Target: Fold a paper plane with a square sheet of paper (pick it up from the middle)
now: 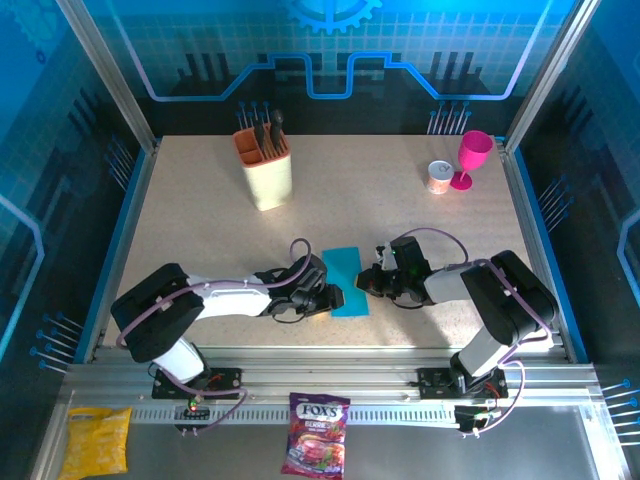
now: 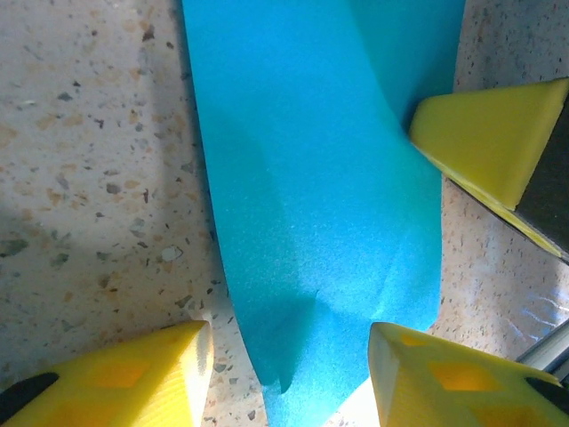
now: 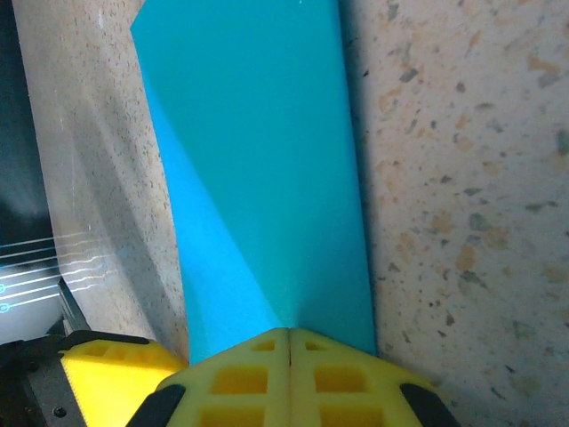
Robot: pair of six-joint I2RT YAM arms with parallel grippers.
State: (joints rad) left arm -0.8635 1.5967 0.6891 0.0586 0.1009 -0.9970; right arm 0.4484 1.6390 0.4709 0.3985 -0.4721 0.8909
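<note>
Speckled beige worktop (image 1: 200, 230) under blue-lit panels carries one sheet of paper (image 1: 348, 278): thin, matte, bright cyan, folded into a narrow strip with a diagonal crease. It lies flat between my two grippers. One end runs between the yellow wedge-shaped fingers of my left gripper (image 2: 289, 356), which stands open astride it. My right gripper (image 3: 291, 342) is closed, its two yellow fingertips pressed together at the strip's right long edge and touching it; whether they pinch the paper I cannot tell. Well beyond both grippers stand one beige utensil holder (image 1: 266, 175) with dark handles, one pink goblet (image 1: 472, 155) and one small can (image 1: 439, 177) just beside it. Back by my arm bases lie two snack bags, one yellow (image 1: 97, 440), one purple (image 1: 318, 435)
</note>
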